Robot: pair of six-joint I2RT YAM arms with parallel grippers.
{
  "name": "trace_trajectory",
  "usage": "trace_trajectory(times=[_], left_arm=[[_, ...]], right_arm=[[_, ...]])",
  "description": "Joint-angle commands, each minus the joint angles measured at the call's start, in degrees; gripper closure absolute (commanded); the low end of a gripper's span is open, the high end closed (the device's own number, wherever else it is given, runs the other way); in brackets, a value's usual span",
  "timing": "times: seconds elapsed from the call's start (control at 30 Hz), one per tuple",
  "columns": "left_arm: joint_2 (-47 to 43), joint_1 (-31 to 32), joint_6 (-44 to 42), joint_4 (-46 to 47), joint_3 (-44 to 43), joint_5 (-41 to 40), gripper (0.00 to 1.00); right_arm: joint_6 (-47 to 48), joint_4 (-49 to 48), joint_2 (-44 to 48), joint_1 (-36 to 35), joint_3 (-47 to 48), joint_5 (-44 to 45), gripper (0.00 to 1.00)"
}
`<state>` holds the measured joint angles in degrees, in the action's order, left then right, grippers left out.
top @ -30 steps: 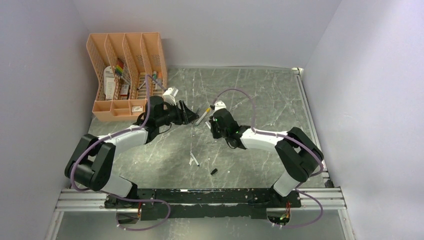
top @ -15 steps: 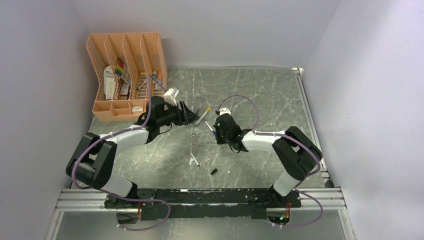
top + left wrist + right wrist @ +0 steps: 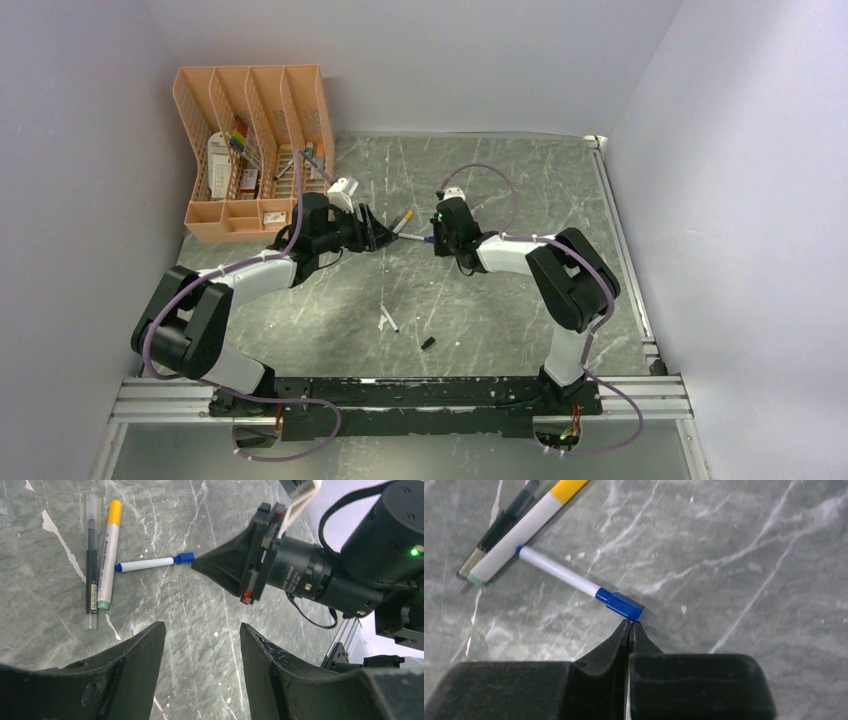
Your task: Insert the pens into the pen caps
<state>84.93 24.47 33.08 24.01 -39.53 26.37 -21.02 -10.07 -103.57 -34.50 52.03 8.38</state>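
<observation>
The right tool (image 3: pixel 630 625) has its fingers pressed together with nothing between them. Its tips are at the side of the blue cap (image 3: pixel 624 606), touching it or just short, I cannot tell which. That cap sits on the end of a white pen (image 3: pixel 558 571) lying flat on the bench (image 3: pixel 749 540), its barrel running toward 10 o'clock in the right wrist view. At the barrel's far end lie a second white pen (image 3: pixel 519 532) with a yellow-orange cap (image 3: pixel 568 487) on it and the dark pen (image 3: pixel 499 527), the two side by side. The left tool (image 3: pixel 200 630) is spread wide and holds nothing, over bare bench at 6 o'clock of the three pens in its own view. In the top view the black cap (image 3: pixel 427 343) lies alone, well apart at 6 o'clock of the pens, and an orange desk organiser (image 3: pixel 250 130) stands at 10 o'clock of the bench
</observation>
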Motion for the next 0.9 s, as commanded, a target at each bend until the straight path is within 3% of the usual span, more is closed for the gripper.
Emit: trace_trajectory(times=[0.0, 0.23, 0.63, 0.77, 0.87], left_arm=[[-2.0, -0.6, -1.4, -0.4, -1.2, 1.0, 0.34], [-3.4, -0.7, -2.0, -2.1, -1.3, 1.0, 0.34], [-5.9, -0.8, -2.2, -5.1, -1.3, 0.4, 0.34], [-7.4, -0.8, -2.5, -6.6, -1.4, -1.2, 0.34], [-7.8, -0.8, -2.2, -5.7, -0.6, -2.2, 0.36]], right_arm=[[2.4, -2.5, -4.0, 1.2, 3.8, 0.2, 1.0], [4.3, -5.2, -10.9, 2.5, 9.5, 1.2, 1.0], [3.9, -8.5, -17.7, 3.2, 14.8, -4.7, 1.0], [3.1, -10.2, -15.1, 3.4, 12.7, -3.1, 1.0], [2.0, -12.8, -7.7, 3.3, 7.1, 1.6, 1.0]])
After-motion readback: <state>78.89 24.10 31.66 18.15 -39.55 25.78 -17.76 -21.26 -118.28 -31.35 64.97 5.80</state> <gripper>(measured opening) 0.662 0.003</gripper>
